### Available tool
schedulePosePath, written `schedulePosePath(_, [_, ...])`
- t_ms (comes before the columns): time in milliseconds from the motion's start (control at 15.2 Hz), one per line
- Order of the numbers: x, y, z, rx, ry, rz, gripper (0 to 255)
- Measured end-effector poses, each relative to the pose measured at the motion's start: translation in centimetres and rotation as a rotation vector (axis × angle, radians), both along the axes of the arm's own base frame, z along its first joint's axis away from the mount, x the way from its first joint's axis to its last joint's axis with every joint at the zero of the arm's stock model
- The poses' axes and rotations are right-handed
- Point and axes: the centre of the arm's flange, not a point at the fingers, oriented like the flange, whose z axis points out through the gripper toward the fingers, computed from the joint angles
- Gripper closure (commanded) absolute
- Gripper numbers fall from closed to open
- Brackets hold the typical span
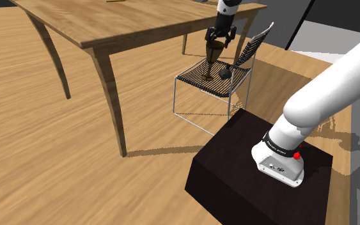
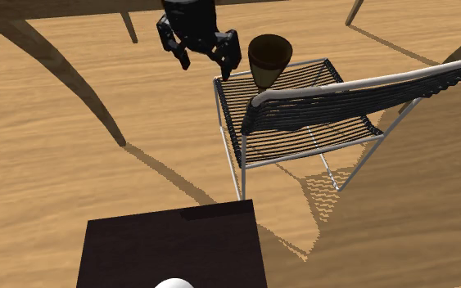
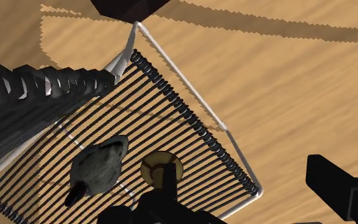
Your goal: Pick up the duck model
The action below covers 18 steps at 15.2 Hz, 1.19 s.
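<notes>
Fingers (image 3: 343, 188) of the gripper (image 2: 205, 59) stand spread over one chair (image 2: 302, 135). On its seat sit one duck (image 3: 98, 167), mottled grey with a dark head, and one brown goblet (image 3: 161, 168) just beside it

Domestic dining area, simulator render. A wooden table (image 1: 133, 25) with a plain slab top and curved, tapering legs (image 1: 111, 96) stands on a floor (image 1: 31, 160) of warm wood-grain boards. Both furniture and finish belong to a house rather than a laboratory, shop or workshop. Near the table stands a light chair (image 1: 194, 78) with a thin pale metal frame and a seat and backrest strung with dark cords, of the kind paired with a dining table. A brown goblet (image 2: 269, 56), a household drinking vessel, stands upright on the chair's seat. The second exterior view shows the same boarded floor running on beneath table and chair
</notes>
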Motion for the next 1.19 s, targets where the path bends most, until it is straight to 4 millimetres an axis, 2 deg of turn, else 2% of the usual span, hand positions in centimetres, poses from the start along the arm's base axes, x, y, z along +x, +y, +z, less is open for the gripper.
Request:
schedulePosePath(132, [1.2, -1.9, -1.7, 0.006, 0.011, -0.056, 0])
schedulePosePath(528, [2.8, -7.8, -6.9, 0.023, 0.046, -0.225, 0])
schedulePosePath(1188, [3.0, -18.3, -16.0, 0.052, 0.102, -0.505, 0])
